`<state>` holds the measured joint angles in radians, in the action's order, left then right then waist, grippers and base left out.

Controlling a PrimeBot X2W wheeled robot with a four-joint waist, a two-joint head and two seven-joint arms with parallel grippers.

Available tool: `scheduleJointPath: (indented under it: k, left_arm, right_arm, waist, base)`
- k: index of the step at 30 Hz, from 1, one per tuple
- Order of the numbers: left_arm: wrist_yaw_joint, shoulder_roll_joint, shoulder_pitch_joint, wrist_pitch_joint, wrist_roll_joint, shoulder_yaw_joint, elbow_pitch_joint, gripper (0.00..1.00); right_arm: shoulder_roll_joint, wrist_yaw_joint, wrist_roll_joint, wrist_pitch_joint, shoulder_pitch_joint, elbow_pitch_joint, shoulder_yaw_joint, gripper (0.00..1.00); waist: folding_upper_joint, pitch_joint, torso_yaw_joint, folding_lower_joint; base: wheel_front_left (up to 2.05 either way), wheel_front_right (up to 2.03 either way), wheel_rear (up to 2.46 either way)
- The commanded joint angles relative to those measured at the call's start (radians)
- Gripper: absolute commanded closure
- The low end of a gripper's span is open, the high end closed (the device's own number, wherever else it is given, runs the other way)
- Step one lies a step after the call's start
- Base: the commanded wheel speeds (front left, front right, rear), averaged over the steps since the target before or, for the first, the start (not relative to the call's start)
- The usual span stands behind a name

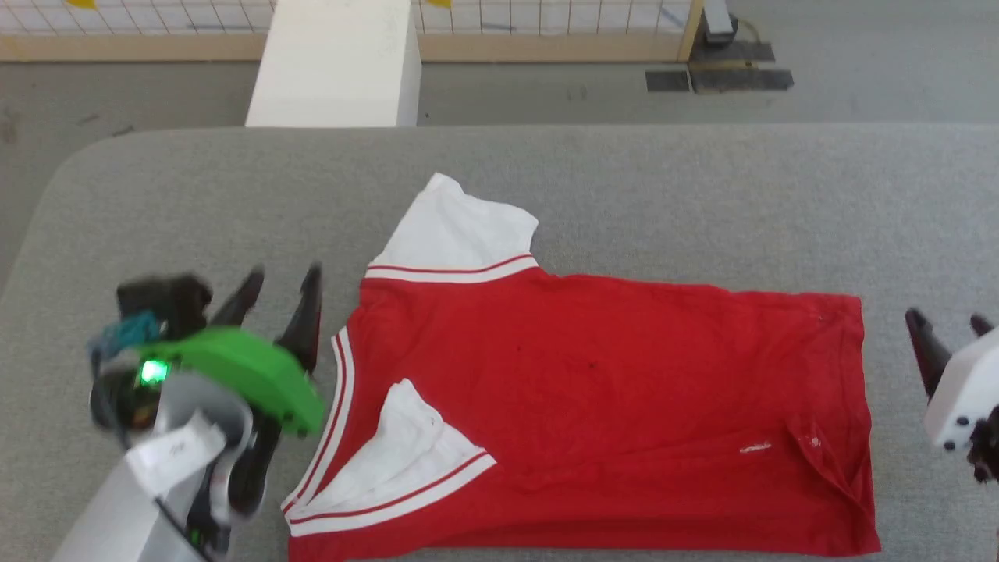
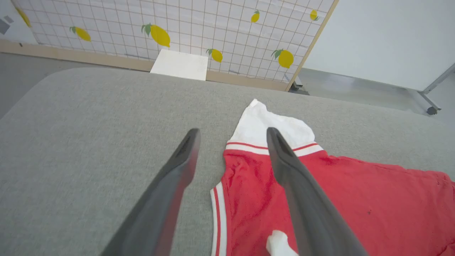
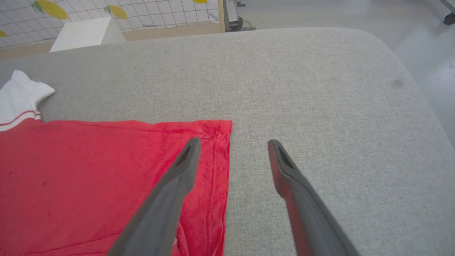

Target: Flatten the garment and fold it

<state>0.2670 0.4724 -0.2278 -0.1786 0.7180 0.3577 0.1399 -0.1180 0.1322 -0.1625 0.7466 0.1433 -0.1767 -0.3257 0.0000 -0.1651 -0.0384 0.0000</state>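
The garment (image 1: 593,406), a red shirt with white striped-trim sleeves, lies spread on the grey padded table (image 1: 624,187), collar toward the left and hem toward the right. One white sleeve (image 1: 456,230) sticks out at the far side; the other (image 1: 398,453) is folded onto the red body. My left gripper (image 1: 282,273) stands open just left of the collar, nothing between its fingers. In the left wrist view the collar trim (image 2: 217,213) lies between the spread fingers of the left gripper (image 2: 233,133). My right gripper (image 1: 948,320) is open beside the hem (image 3: 224,170), empty.
A white box (image 1: 335,62) stands on the floor beyond the table's far edge, before a gridded panel with lemon prints (image 2: 185,25). The table's rounded corners show at the far left (image 1: 70,172) and far right (image 3: 384,46). Bare grey surface surrounds the shirt.
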Motion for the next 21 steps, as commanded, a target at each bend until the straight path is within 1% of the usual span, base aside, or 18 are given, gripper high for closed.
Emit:
scheduleJointPath:
  k: [1, 7, 10, 13, 15, 18, 21]
  left_arm:
    - [-0.034, -0.01, -0.068, 0.028, -0.022, 0.014, -0.043, 0.0]
    - [-0.157, -0.072, -0.3, 0.111, -0.056, 0.058, -0.256, 0.0]
    - [-0.2, -0.106, -0.408, 0.114, -0.059, 0.078, -0.358, 0.0]
    - [-0.238, -0.136, -0.519, 0.078, -0.052, 0.098, -0.481, 0.0]
    - [-0.251, -0.151, -0.577, 0.03, -0.04, 0.107, -0.553, 0.0]
    - [-0.257, -0.159, -0.671, -0.051, -0.043, 0.126, -0.649, 0.0]
    - [-0.247, -0.16, -0.74, -0.162, -0.048, 0.151, -0.733, 0.0]
  right_arm:
    - [0.001, -0.002, 0.013, -0.016, 0.031, 0.009, -0.001, 0.0]
    - [-0.012, -0.002, 0.014, -0.044, 0.124, 0.032, 0.013, 0.0]
    - [-0.024, -0.002, 0.002, -0.047, 0.159, 0.028, 0.023, 0.0]
    - [-0.033, -0.002, -0.005, -0.049, 0.184, 0.02, 0.042, 0.0]
    - [-0.033, -0.002, -0.01, -0.051, 0.196, 0.016, 0.05, 0.0]
    - [-0.034, -0.002, -0.017, -0.05, 0.21, 0.012, 0.072, 0.0]
    - [-0.028, -0.002, -0.022, -0.048, 0.215, 0.005, 0.091, 0.0]
  waist:
    - [0.0, -0.045, 0.016, 0.0]
    - [0.0, -0.144, 0.038, 0.0]
    - [0.0, -0.197, 0.042, 0.0]
    - [0.0, -0.241, 0.052, 0.0]
    - [0.0, -0.261, 0.06, 0.0]
    - [0.0, -0.293, 0.082, 0.0]
    - [0.0, -0.319, 0.104, 0.0]
  base:
    - [0.0, 0.0, 0.0]
    - [0.0, 0.0, 0.0]
    - [0.0, 0.0, 0.0]
    - [0.0, 0.0, 0.0]
    - [0.0, 0.0, 0.0]
    - [0.0, 0.0, 0.0]
    - [0.0, 0.0, 0.0]
